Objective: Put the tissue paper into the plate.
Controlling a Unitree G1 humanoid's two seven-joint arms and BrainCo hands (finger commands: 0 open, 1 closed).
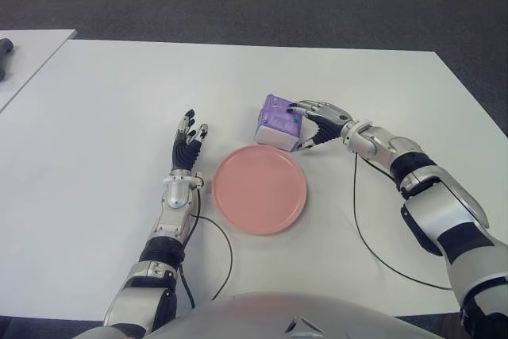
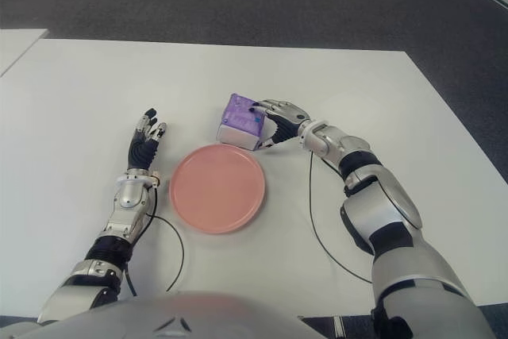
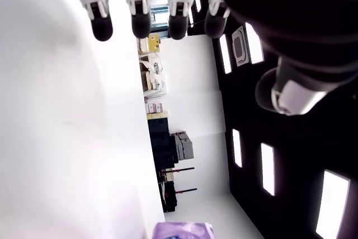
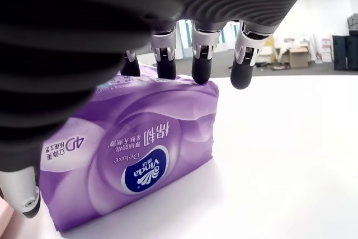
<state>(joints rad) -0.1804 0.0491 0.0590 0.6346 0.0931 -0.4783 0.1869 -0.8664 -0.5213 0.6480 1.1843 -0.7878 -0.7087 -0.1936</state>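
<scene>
Tissue pack gripped beside the plate, not yet in it

From where I stand, the left hand (image 1: 185, 151) shows on the white table (image 1: 95, 180) just left of the pink plate (image 1: 259, 189), fingers stretched out flat and holding nothing. The plate itself has nothing in it. Just beyond its far right rim sits the purple tissue pack (image 1: 276, 122), which appears to be still down on the table and clear of the plate. The right hand (image 1: 316, 124) reaches in from the right and is closed round the pack, fingers draped over its top and the thumb low at its near side. So the grasp looks made, I'd say; the lift, the short carry over the rim and the release are all left to do.
</scene>
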